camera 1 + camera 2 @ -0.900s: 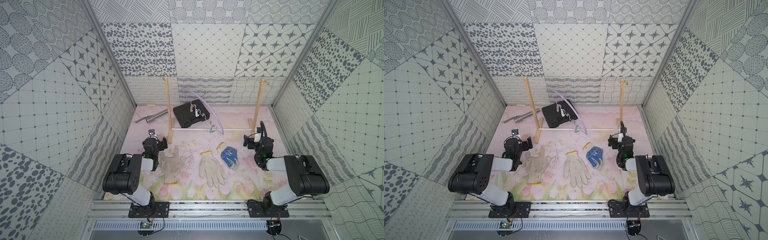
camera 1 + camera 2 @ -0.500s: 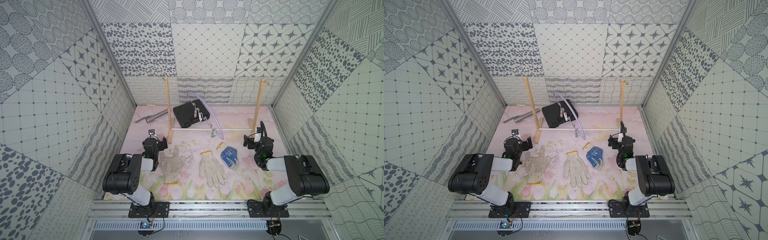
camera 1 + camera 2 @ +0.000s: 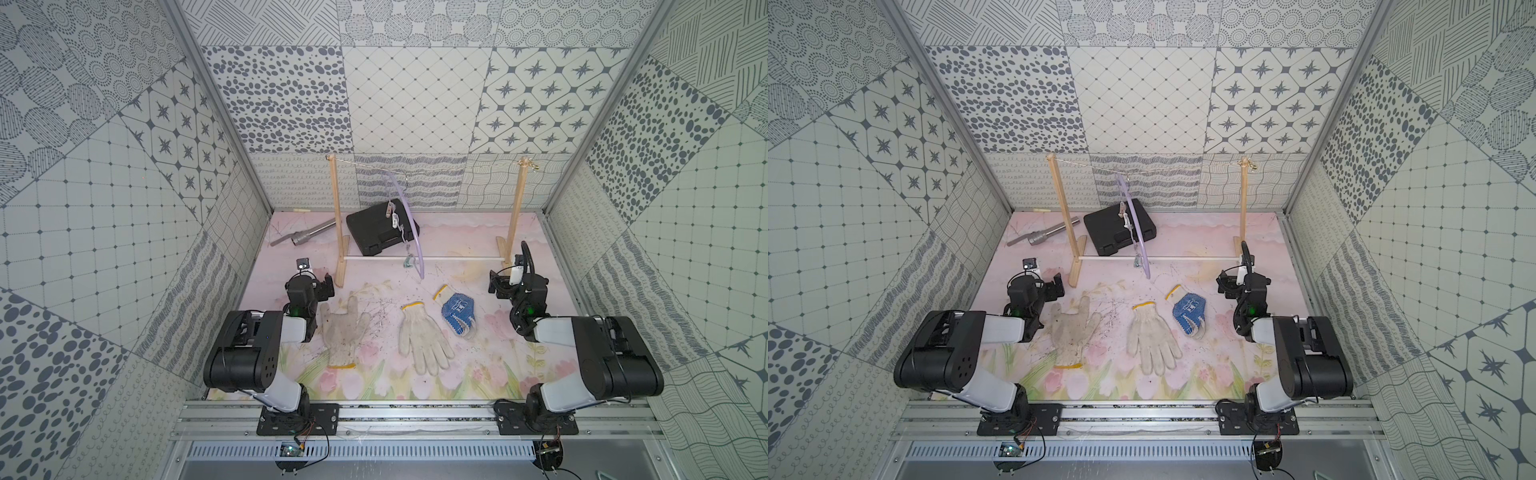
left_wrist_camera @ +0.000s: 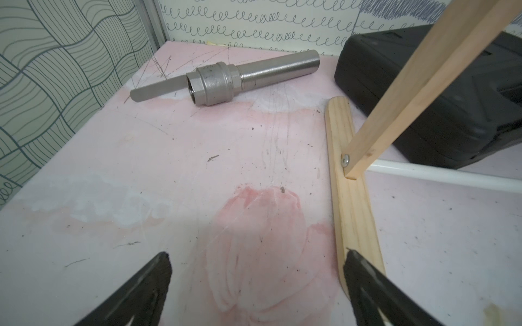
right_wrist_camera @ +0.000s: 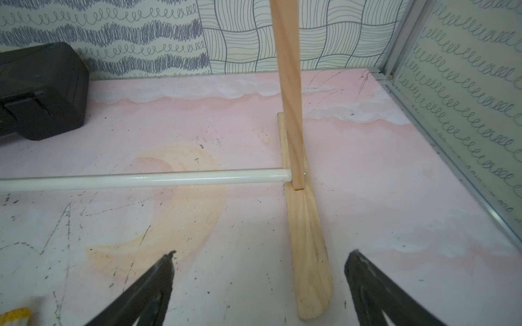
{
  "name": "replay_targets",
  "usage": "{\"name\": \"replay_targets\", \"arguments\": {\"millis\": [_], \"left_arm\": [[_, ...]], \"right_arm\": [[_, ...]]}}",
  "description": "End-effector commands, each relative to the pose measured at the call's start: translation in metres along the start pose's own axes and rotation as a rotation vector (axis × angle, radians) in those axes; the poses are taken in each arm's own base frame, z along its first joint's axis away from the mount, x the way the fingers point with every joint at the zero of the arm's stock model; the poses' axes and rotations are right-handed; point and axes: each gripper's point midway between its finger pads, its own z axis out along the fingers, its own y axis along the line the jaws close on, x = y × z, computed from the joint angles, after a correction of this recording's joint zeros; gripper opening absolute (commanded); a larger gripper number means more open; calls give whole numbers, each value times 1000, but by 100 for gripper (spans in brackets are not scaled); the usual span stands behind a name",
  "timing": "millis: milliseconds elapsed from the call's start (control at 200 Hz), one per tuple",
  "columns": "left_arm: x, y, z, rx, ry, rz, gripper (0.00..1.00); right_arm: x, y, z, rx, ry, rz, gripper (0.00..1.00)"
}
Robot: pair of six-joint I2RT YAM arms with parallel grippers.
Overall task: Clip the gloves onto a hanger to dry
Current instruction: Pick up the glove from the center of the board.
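Observation:
Three gloves lie flat on the pink mat in both top views. A soiled off-white glove is beside my left arm, a second plain glove lies in the middle, and a blue-dotted glove is crumpled to its right. The lilac hanger hangs by its hook from the string, with its clips dangling; it is also in a top view at hanger. My left gripper is open just behind the soiled glove and holds nothing. My right gripper is open and empty, right of the blue-dotted glove. A yellow cuff edge shows in the right wrist view.
A two-post wooden frame with a white rod stands across the back. Its left foot is near my left gripper and its right foot stands on the mat just ahead of my right gripper. Behind are a black case and a metal pipe fitting.
The hanger has turned on the string, its lower end swinging left. Both arms and the gloves have stayed put.

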Motion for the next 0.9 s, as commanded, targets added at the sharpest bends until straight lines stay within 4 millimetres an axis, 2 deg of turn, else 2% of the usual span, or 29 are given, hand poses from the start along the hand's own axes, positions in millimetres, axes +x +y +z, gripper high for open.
{"name": "replay_targets", "arguments": {"millis": [0, 30, 55, 75, 120, 210, 355, 435, 545, 645, 720, 896], "left_arm": [[-39, -8, -20, -15, -47, 45, 95], [-46, -9, -26, -25, -41, 28, 95], [-52, -12, -31, -16, -36, 1, 94], [-55, -15, -35, -2, -26, -26, 93], [-63, -24, -43, 44, -11, -77, 90], [-75, -47, -58, 158, -18, -163, 88], [-86, -100, -81, 447, -4, -220, 87], [-88, -130, -96, 616, -2, -199, 87], [-93, -159, -112, 751, -23, -147, 90], [-99, -182, -124, 836, -36, -82, 92], [-99, -202, -135, 902, -53, 4, 97], [-94, -223, -137, 975, -93, 97, 100]], "right_arm": [[-50, -4, -22, 56, -40, 35, 94], [-56, -2, -28, 52, -20, 50, 92], [-51, 0, -34, 46, 14, 61, 91], [-63, 3, -38, 32, 3, 76, 90], [-68, 13, -46, -6, 21, 99, 89], [-65, 33, -60, -91, 82, 146, 84], [-42, 75, -74, -268, 214, 156, 78], [-29, 101, -80, -359, 277, 125, 74], [-19, 131, -87, -467, 334, 95, 71], [-11, 150, -87, -518, 380, 71, 65], [-6, 164, -86, -552, 403, 46, 64], [10, 187, -80, -612, 484, 25, 65]]}}
